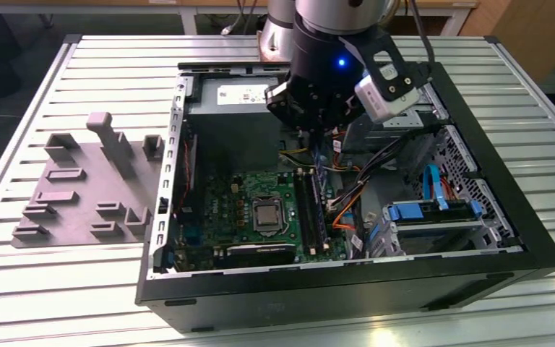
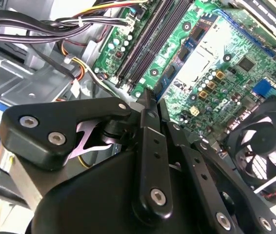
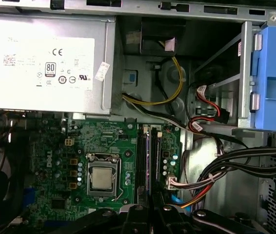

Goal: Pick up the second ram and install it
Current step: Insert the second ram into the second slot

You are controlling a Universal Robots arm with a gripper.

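My gripper (image 1: 317,131) hangs over the open computer case (image 1: 509,217), above the green circuit board (image 1: 243,202). It is shut on the second ram (image 1: 323,165), a thin dark stick that points down at the long black sockets (image 1: 308,213). In the second wrist view the fingers (image 2: 150,146) press together, and the stick's broad face (image 2: 147,96) shows at their tips beside the sockets (image 2: 145,41). In the first wrist view the gripper (image 3: 150,212) sits in line with the sockets (image 3: 147,161), the stick (image 3: 152,197) just ahead of it.
A grey moulded holder plate (image 1: 75,195) with upright posts lies on the slatted table at the exterior view's left. Inside the case are a power supply (image 3: 40,63), cable bundles (image 3: 226,165), a blue drive bracket (image 1: 432,213), a processor (image 3: 101,178) and a fan (image 2: 265,141).
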